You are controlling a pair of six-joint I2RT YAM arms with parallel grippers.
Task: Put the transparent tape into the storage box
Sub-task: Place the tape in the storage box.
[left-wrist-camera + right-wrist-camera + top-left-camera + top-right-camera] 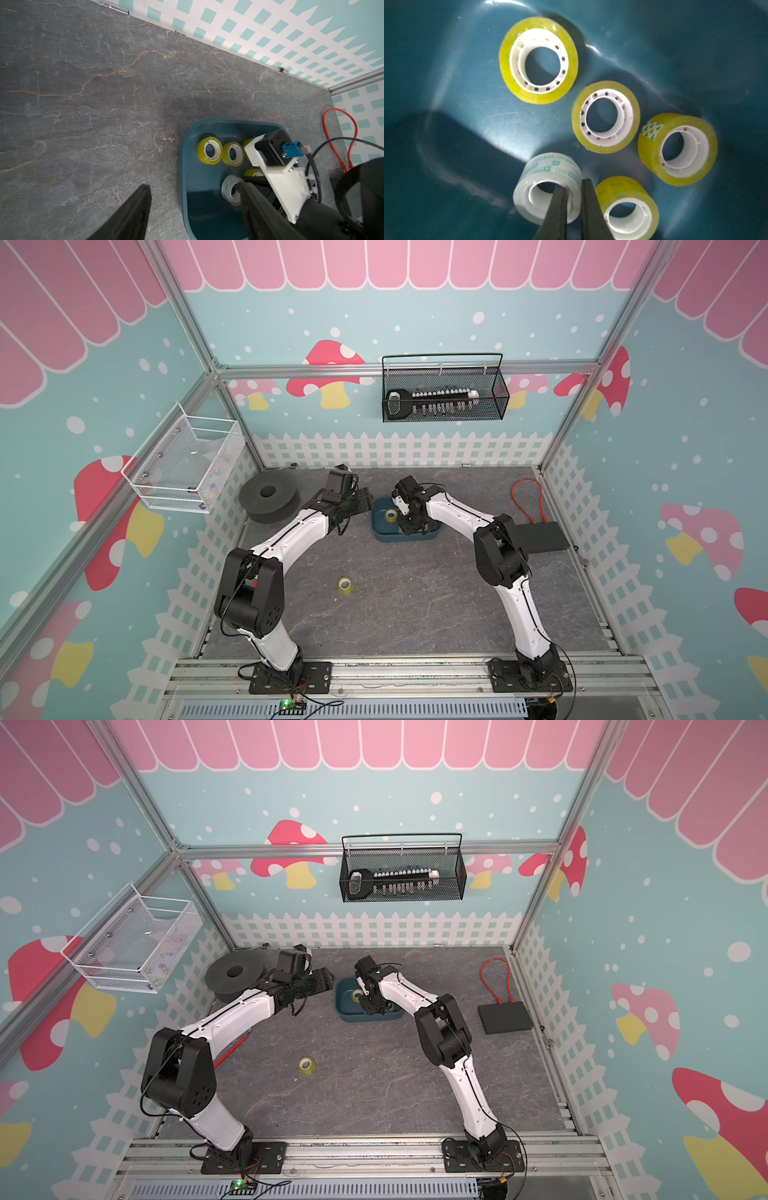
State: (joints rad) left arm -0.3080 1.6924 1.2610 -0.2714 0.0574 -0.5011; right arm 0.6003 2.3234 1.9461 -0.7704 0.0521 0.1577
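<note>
The right jaws are pinched nearly shut on the wall of a clear tape roll (550,169), one jaw down inside its white core and the other against the outside. The roll hangs tilted from them, low inside the storage box (184,176). I cannot tell if it touches the floor. Four yellowish rolls (504,60) lie flat in the box, three beyond the jaw tips and one just beside the outer jaw. The left jaws stand wide apart and empty, just outside the box wall. One more yellowish roll (345,591) sits alone on the tabletop (415,605), much nearer the arm bases than both pairs of jaws.

These rolls look light, with a stiff core under slick, glossy film. A pinch across the round outside would likely slip. Through the wall, one jaw in the hole, seems the surest hold.
</note>
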